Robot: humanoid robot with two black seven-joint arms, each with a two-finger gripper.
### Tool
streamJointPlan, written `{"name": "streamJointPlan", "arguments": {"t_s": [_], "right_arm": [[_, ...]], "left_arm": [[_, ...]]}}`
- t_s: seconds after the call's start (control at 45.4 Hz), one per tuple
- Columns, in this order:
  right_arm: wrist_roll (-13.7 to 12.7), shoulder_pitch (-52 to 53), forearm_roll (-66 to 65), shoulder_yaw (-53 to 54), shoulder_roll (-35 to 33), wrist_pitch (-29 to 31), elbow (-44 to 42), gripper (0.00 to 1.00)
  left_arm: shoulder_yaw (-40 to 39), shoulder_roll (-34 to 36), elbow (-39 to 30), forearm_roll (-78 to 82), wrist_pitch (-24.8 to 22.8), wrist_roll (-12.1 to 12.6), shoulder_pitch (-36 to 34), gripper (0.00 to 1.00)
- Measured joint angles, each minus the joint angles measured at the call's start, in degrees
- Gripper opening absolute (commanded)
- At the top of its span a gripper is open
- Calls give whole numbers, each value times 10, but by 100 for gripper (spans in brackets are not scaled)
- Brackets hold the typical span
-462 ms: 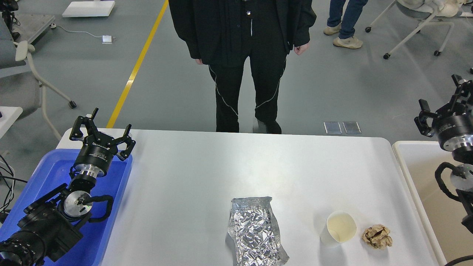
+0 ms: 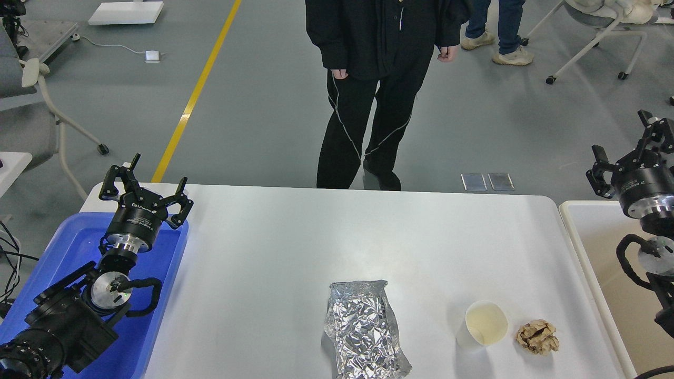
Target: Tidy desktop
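Note:
The white desktop [image 2: 295, 247] fills the middle of the head view. On its near part lie a crumpled silver foil bag [image 2: 363, 330], a white paper cup [image 2: 483, 325] standing upright and a crumpled brown paper ball [image 2: 537, 337]. My left gripper [image 2: 143, 184] is open and empty above the far corner of the blue tray [image 2: 68, 247], far left of the items. My right gripper [image 2: 626, 152] is open and empty above the beige bin [image 2: 595, 237], right of the desktop.
A person in black [image 2: 374, 79] stands just beyond the desktop's far edge. Another person's legs [image 2: 500, 31] and white chairs on wheels [image 2: 595, 31] are further back. A grey chair [image 2: 31, 110] stands at the left.

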Motion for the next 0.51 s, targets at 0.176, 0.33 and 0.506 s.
{"name": "streamJointPlan", "arguments": {"t_s": [0.176,0.33,0.506], "right_arm": [[0,-3,0,0,0,0,1,100],[0,-4,0,2,0,0,3,100],[0,1,0,3,-3,1,3,100]], "left_arm": [[0,0,0,0,0,0,0,100],[0,0,0,0,0,0,0,100],[0,0,0,0,0,0,0,100]]}}
